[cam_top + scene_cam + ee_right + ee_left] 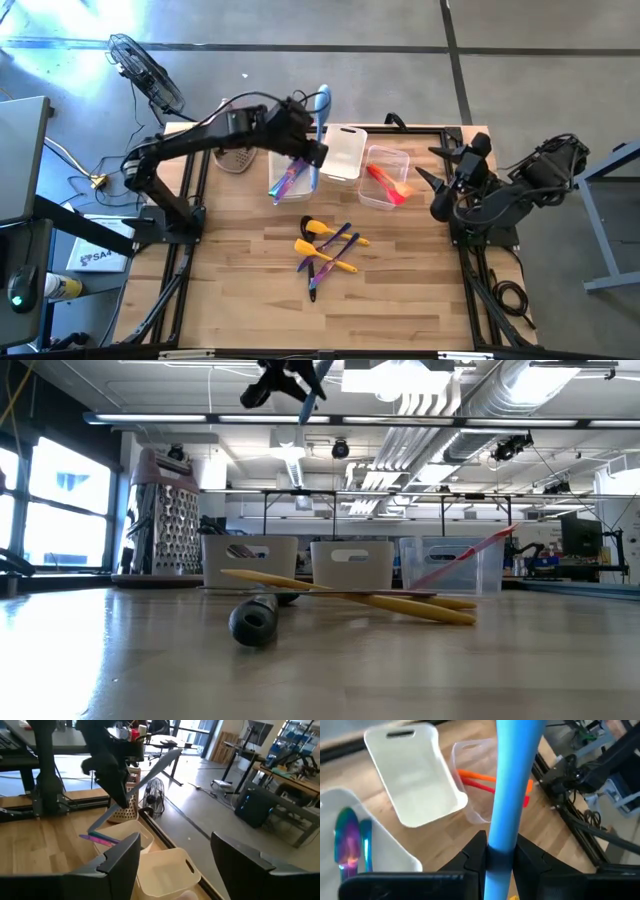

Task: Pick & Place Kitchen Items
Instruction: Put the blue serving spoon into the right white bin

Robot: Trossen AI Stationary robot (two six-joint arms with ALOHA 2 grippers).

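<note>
L gripper (499,857): clamped on blue utensil (512,785), raised above 3 tubs (345,155).
R gripper (172,852): fingers apart, empty, parked at table's right edge.
Obstructions: grater (165,520) beside tubs; utensil pile (325,250) mid-table.

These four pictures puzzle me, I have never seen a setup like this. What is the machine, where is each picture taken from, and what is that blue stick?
It is a robot with two dark arms at a wooden table. One picture looks straight down from above, one looks level across the tabletop, and two come from cameras on the arms' wrists. The left gripper is raised over the tubs and is shut on a blue utensil, your blue stick. The right gripper waits at the table's right edge, fingers open. At the back stand two white tubs and a clear one: the left tub holds purple and blue utensils, the middle tub looks empty, the right tub holds a red and an orange one. A heap of yellow and purple utensils lies mid-table, and a metal grater at the back left.
</note>
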